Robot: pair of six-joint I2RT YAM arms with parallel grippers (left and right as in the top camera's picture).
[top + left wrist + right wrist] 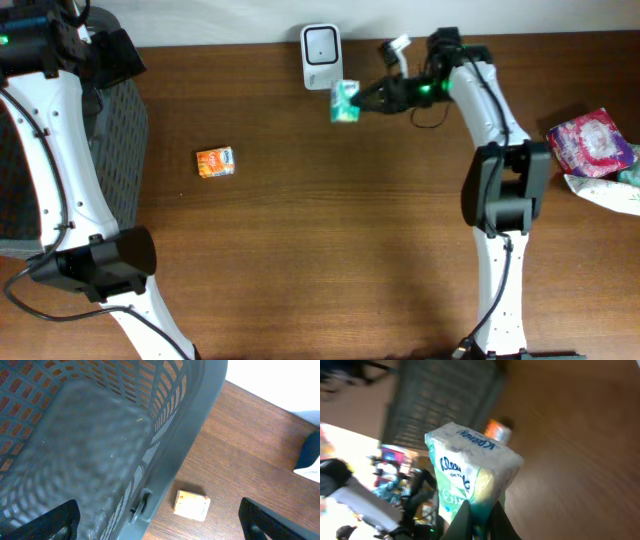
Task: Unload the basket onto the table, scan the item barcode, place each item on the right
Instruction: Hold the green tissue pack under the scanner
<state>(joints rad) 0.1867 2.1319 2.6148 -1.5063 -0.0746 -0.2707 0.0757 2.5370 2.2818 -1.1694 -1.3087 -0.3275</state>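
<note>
Your right pincer (364, 99) is clamped on the green-and-white tissue pack (345, 101), which it holds off the desk (330, 230), just beside the white scanner (320, 45). Your left pincer (159, 519) stands wide apart with nothing in it, above the rim of the grey basket (75, 450). A small orange packet (215, 162) lies on the desk near the basket.

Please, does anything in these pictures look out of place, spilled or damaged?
Nothing stands out. The right pincer holds the tissue pack close to the scanner, which fits the task. The orange packet lies alone, slightly askew, on the table, with no visible damage.
</note>
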